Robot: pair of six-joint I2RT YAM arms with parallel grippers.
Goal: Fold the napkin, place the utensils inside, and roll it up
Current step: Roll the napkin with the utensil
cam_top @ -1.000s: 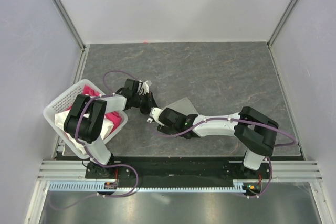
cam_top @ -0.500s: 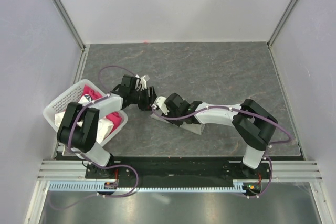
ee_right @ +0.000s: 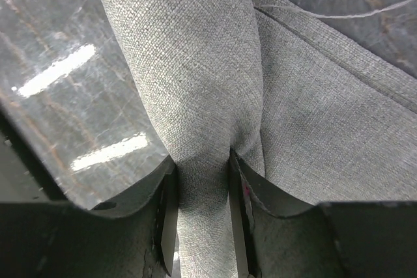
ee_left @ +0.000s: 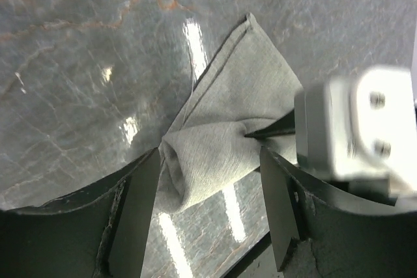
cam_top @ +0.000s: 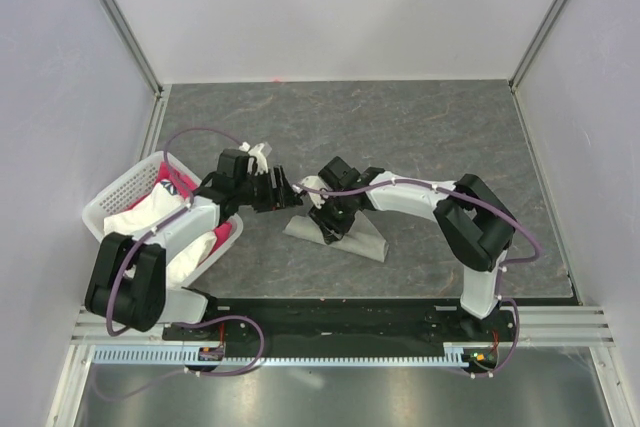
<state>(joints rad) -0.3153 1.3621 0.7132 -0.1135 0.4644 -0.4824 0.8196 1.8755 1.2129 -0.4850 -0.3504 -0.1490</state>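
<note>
The napkin [cam_top: 365,244] lies bunched into a grey-green roll on the dark veined stone table [cam_top: 430,127], just toward 6 o'clock of centre. The right gripper [ee_right: 202,216] is clamped on the roll. The left gripper [ee_left: 208,161], at the roll's 9 o'clock end, has its jaws apart above it, clear of it. A white basket [cam_top: 105,209] sits at the table's 9 o'clock edge, and pale walls [cam_top: 330,7] close in three sides.

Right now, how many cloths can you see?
3: the napkin on the table, mid-scene; a white cloth and a pink cloth in the basket at left. More may be hidden under those.
</note>
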